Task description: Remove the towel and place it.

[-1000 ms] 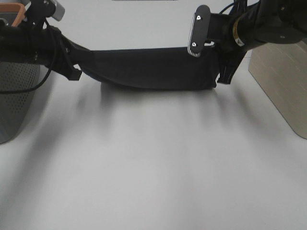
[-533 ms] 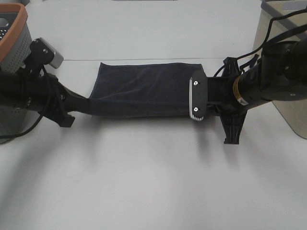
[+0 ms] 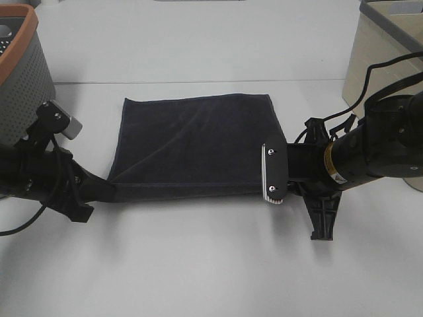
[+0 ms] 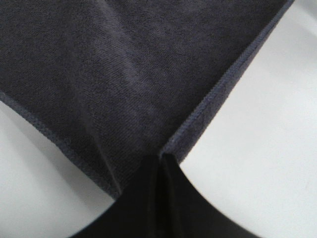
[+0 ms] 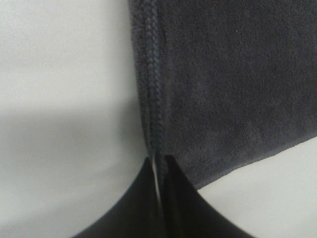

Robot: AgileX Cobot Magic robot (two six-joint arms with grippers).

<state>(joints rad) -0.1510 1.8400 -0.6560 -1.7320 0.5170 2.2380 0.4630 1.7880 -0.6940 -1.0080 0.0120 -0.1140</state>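
Lying spread flat on the white table (image 3: 211, 264) beside the grey basket (image 3: 26, 79), the dark towel (image 3: 195, 145) looks light, soft and limp. The left gripper (image 4: 159, 161) and right gripper (image 5: 159, 161) each pinch a near hemmed corner, probably the surest holds.

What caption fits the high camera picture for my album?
The left arm and right arm pinch the near corners of a dark towel spread across the white table.
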